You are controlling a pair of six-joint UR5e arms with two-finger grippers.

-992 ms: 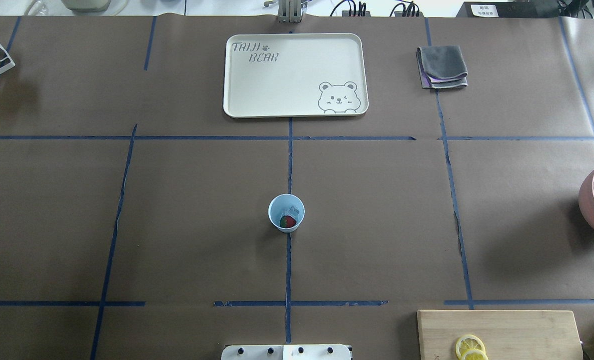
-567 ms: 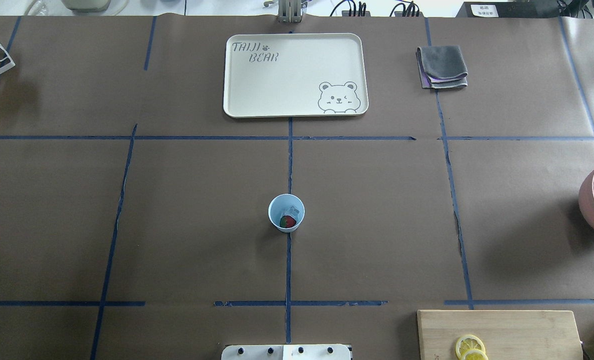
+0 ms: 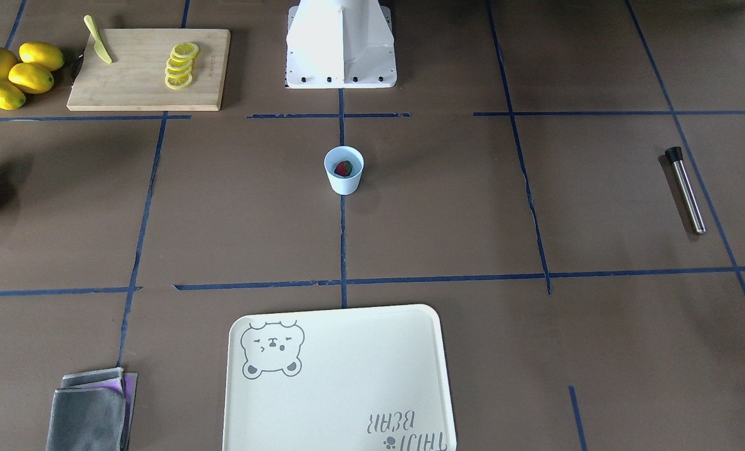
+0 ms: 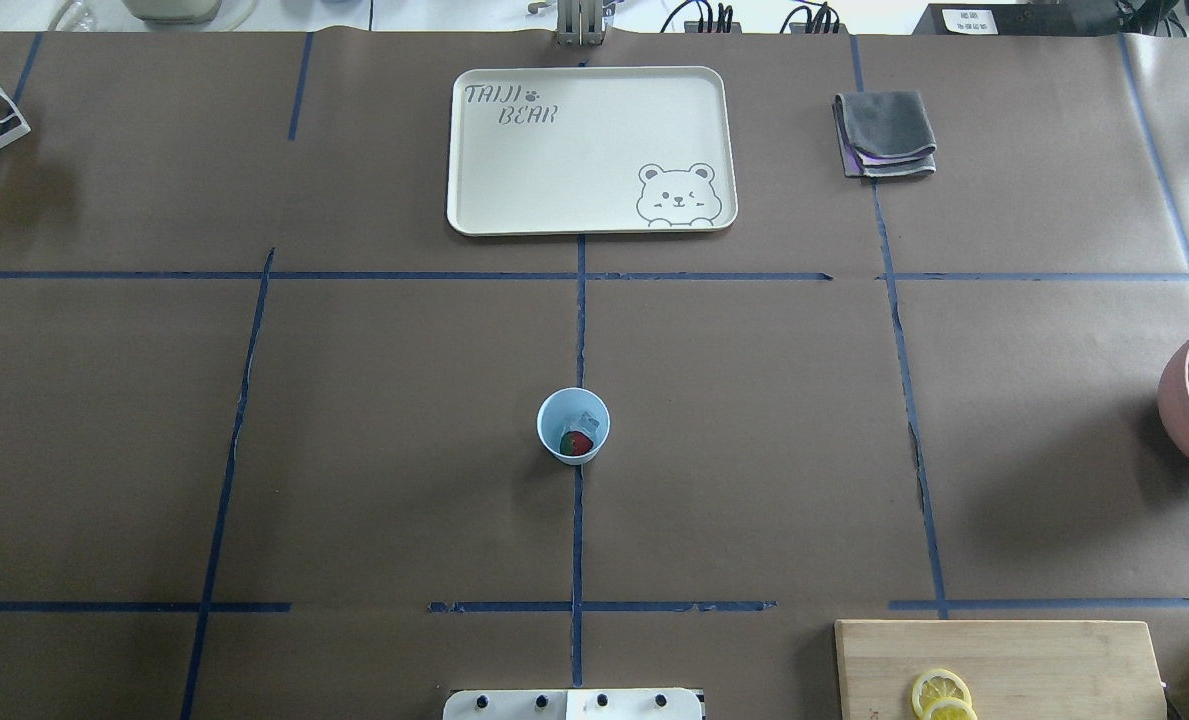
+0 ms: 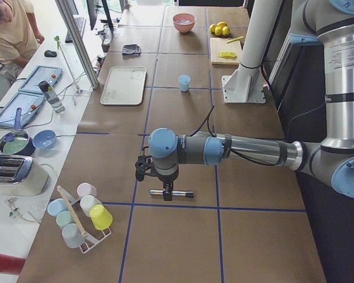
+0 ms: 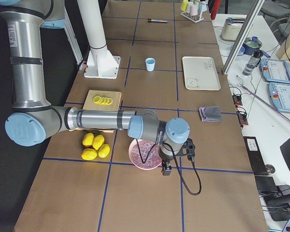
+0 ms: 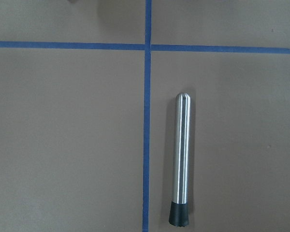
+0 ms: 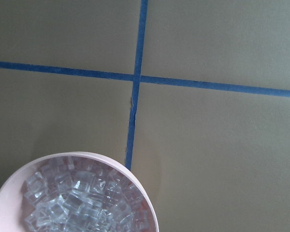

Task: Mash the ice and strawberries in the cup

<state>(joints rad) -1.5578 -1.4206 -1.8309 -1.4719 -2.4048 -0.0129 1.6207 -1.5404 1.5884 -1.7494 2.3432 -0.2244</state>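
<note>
The pale-blue cup (image 4: 573,426) stands upright at the table's middle, also in the front view (image 3: 344,170). Inside it lie the red strawberry (image 4: 577,444) and a clear piece of ice (image 4: 584,422). A steel muddler with a black tip (image 7: 182,159) lies flat far out on the robot's left (image 3: 685,190). My left gripper (image 5: 167,190) hangs just over it; I cannot tell whether it is open or shut. My right gripper (image 6: 166,170) hangs beside the pink bowl (image 6: 144,153) of ice cubes; I cannot tell its state either. Both are far from the cup.
A cream bear tray (image 4: 591,150) lies at the far side, with a folded grey cloth (image 4: 885,133) to its right. A cutting board (image 3: 148,69) holds lemon slices and a knife, with whole lemons (image 3: 15,74) beside it. A rack of cups (image 5: 79,215) stands near the left gripper.
</note>
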